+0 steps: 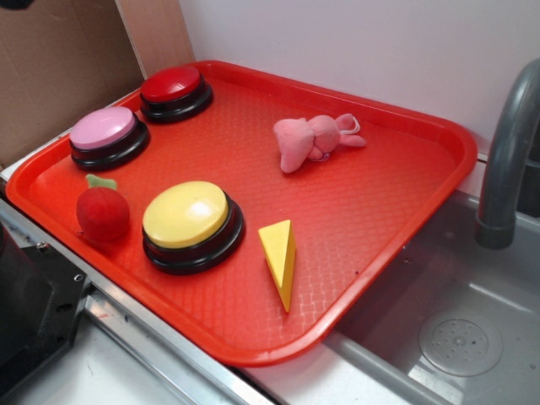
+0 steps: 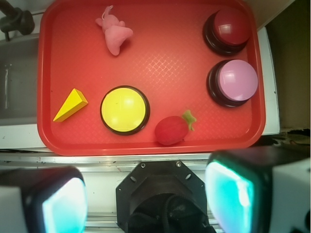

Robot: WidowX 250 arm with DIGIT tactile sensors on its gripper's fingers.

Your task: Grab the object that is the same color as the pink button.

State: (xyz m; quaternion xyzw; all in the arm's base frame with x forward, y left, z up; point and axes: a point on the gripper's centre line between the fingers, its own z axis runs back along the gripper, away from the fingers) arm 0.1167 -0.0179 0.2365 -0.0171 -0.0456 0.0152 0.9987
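Observation:
A small pink plush animal [image 1: 308, 140] lies on the far side of the red tray [image 1: 396, 211]. In the wrist view the pink plush animal [image 2: 114, 31] lies near the tray's top edge. The pink button [image 1: 106, 135] with a black base stands at the tray's left; in the wrist view the pink button [image 2: 233, 82] is at the right. My gripper [image 2: 146, 199] is open and empty. It hangs high above the robot base, short of the tray's near edge and far from the plush. The gripper does not show in the exterior view.
On the tray [image 2: 155, 68] are a red button [image 1: 175, 91], a larger yellow button [image 1: 191, 224], a yellow cheese wedge [image 1: 280, 257] and a fuzzy red ball with green leaf [image 1: 103, 211]. A grey sink [image 1: 472, 337] with a faucet [image 1: 506, 152] lies right of the tray. The black robot base [image 2: 160, 199] is below the gripper.

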